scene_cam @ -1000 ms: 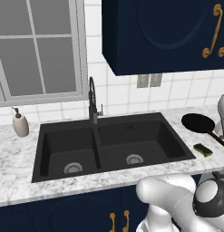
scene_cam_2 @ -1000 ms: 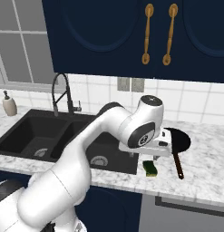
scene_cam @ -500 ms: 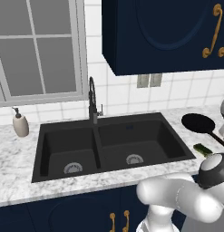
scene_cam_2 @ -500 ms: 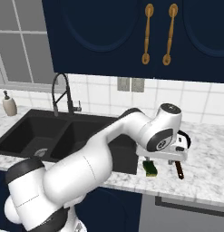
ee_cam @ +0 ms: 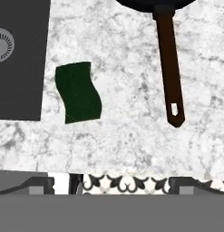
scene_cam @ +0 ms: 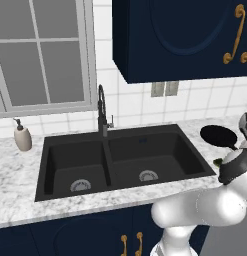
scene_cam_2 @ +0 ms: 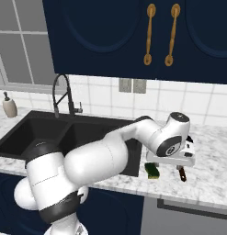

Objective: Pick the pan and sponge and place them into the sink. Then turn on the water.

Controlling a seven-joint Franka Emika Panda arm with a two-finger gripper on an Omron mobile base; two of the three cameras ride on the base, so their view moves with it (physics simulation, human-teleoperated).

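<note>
The black pan [scene_cam: 218, 135] lies on the marble counter right of the sink [scene_cam: 70, 155], and no water is in view at the faucet [scene_cam: 101, 107]. In the hand view its long dark handle [ee_cam: 170, 68] runs down the right side. The sponge [ee_cam: 78, 92], green side up, lies left of that handle, close to the sink's corner [ee_cam: 18, 68]. My gripper [ee_cam: 115, 183] hovers open above the counter's front edge, with nothing between its fingers. From the right base camera, the gripper [scene_cam_2: 175, 161] hangs over the pan handle [scene_cam_2: 181, 174] with the sponge [scene_cam_2: 153, 170] just to its left.
A beige soap dispenser [scene_cam: 22, 137] stands on the counter left of the sink. Dark blue wall cabinets [scene_cam_2: 133, 36] hang overhead. Below the gripper, the counter's front edge [ee_cam: 109, 170] drops to a patterned floor.
The arm has swung right and lowered, bringing the hand over the pan handle and sponge. The jaws stayed open, and pan and sponge have not moved.
</note>
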